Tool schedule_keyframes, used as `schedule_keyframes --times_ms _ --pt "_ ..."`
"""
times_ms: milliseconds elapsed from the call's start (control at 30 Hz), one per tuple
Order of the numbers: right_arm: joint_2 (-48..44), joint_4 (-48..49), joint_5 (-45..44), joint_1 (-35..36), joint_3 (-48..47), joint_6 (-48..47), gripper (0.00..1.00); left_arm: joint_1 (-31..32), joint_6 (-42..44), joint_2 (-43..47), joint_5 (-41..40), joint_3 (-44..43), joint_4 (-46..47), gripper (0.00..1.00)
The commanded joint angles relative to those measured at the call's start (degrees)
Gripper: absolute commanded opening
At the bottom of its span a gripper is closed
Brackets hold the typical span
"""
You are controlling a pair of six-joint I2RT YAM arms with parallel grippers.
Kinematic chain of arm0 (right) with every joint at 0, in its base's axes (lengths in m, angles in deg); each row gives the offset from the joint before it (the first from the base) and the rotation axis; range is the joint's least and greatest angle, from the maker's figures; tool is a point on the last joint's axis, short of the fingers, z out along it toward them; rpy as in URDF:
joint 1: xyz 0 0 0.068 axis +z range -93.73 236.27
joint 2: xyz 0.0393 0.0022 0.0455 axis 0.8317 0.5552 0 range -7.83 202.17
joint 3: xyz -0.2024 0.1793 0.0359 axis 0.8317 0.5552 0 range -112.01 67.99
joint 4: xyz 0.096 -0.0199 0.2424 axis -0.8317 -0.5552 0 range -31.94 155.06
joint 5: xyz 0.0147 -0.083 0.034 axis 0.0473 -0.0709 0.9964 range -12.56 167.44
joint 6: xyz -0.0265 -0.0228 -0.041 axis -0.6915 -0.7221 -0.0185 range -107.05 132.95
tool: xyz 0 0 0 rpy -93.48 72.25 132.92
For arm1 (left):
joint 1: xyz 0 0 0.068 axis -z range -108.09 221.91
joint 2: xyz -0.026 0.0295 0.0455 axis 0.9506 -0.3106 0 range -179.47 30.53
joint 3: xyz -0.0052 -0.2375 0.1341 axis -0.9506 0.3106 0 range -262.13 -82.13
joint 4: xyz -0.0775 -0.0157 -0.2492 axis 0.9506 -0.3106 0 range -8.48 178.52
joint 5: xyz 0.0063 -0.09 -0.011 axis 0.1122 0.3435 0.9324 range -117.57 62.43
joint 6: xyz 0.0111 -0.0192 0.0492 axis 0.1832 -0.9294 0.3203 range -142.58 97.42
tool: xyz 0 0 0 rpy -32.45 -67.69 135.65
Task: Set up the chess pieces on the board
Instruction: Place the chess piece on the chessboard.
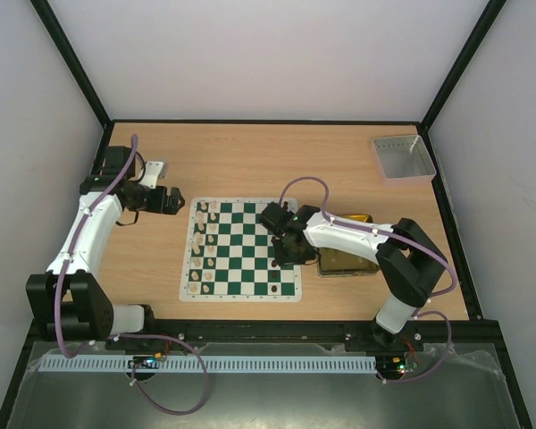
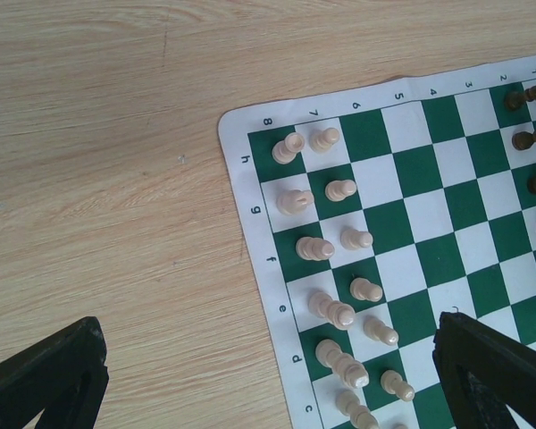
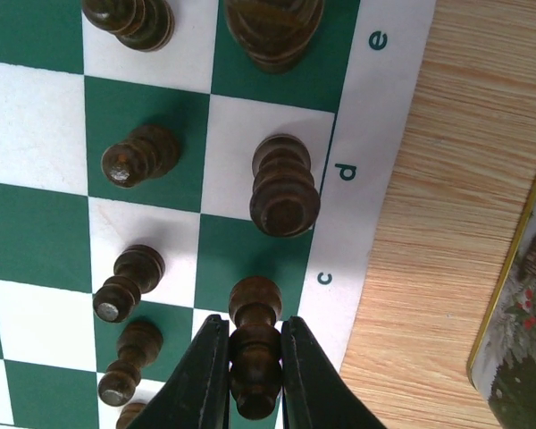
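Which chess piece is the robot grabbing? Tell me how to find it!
Find the green-and-white board, then its edge beside the gold tin, where the dark brown pieces stand. Near the letter c on the border, it's the only dark piece pinched between the right gripper's black fingers.

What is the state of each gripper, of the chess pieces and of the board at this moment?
left gripper, open, holding nothing.
right gripper, shut on a dark piece.
dark piece in that grip, upright.
other dark pieces, standing on their squares.
cream pieces, standing in two rows on the board.
board, lying flat on the table.
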Motion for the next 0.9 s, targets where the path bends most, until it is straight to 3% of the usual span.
schedule_keyframes --times_ms 0,600,867 --pt "1.11 -0.08 -1.35 0.44 -1.21 -0.69 0.1 -0.25 -0.34 1.23 -0.04 0.92 0.36 0.99" --pt "2.88 1.24 0.34 0.38 -1.34 -0.52 0.11 -0.33 -0.27 1.45 0.31 1.03 0.28 0.99" --pt "2.65 0.79 0.34 0.44 -1.57 -0.69 0.22 -0.38 -0.27 1.46 0.38 1.06 0.36 0.99"
